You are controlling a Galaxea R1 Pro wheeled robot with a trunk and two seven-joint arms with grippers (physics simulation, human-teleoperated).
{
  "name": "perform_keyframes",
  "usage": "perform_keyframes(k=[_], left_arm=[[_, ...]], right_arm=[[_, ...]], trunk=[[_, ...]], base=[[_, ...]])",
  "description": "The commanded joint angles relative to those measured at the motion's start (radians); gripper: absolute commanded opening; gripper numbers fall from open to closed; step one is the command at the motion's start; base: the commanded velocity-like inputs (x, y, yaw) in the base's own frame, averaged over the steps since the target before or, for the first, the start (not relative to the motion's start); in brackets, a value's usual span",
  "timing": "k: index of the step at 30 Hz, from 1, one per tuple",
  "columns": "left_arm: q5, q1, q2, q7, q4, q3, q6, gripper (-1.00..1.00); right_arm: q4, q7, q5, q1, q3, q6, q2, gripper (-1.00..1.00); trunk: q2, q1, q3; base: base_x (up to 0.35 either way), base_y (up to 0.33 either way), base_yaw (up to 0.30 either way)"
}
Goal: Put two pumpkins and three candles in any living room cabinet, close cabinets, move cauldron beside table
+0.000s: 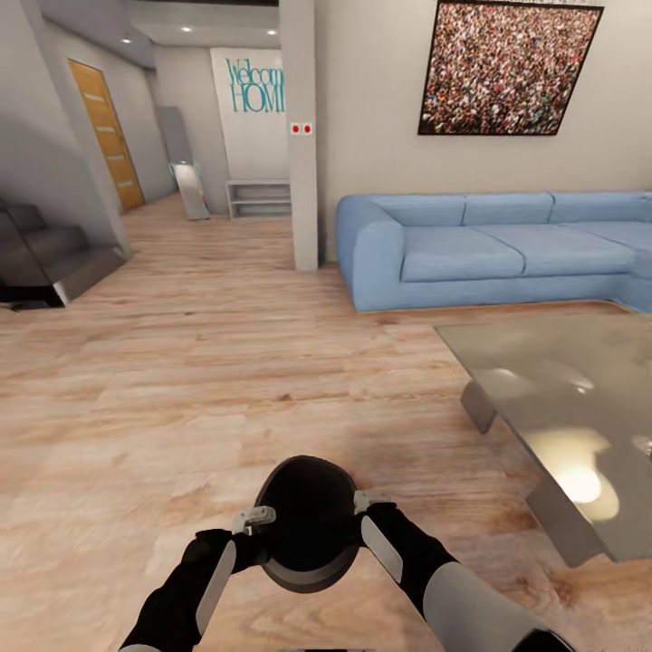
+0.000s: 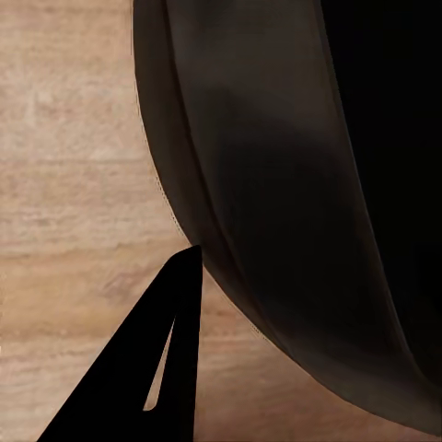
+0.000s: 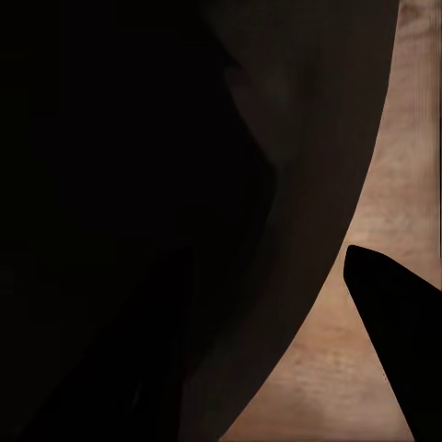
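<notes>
Your left hand [image 1: 254, 520] grips the left rim of the black cauldron [image 1: 306, 521], fingers closed on it. Your right hand [image 1: 373, 503] clamps the opposite rim. The cauldron hangs between them above the wooden floor [image 1: 181, 389]. To the right stands the glass tabletop [image 1: 561, 380], with the blue sofa [image 1: 489, 249] behind it.
</notes>
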Motion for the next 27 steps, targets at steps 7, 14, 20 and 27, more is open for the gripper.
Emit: perform_keyframes(k=[7, 14, 20, 27], left_arm=[[0.005, 0.001, 0.002, -0.004, 0.001, -0.002, -0.001, -1.00], [0.031, 0.001, 0.003, -0.006, -0.003, -0.002, -0.001, -1.00], [0.033, 0.000, 0.003, -0.006, -0.004, -0.002, 0.000, -1.00], [0.033, 0.001, 0.003, -0.006, -0.004, -0.002, 0.000, -1.00]], right_arm=[[-0.004, 0.004, -0.007, -0.001, 0.000, -0.005, 0.000, -1.00], [-0.004, 0.005, -0.007, -0.001, 0.000, -0.005, 0.000, -1.00], [-0.004, 0.005, -0.007, -0.001, 0.000, -0.005, 0.000, -1.00], [-0.004, 0.006, -0.004, 0.000, 0.001, -0.005, 0.000, -1.00]], trunk=[[0.000, 0.000, 0.003], [0.000, -0.001, 0.010], [0.002, -0.003, 0.037], [0.007, -0.007, 0.049]], base=[[0.042, 0.141, -0.279], [0.002, 0.021, -0.279], [0.000, 0.001, -0.271], [0.000, 0.000, -0.076]])
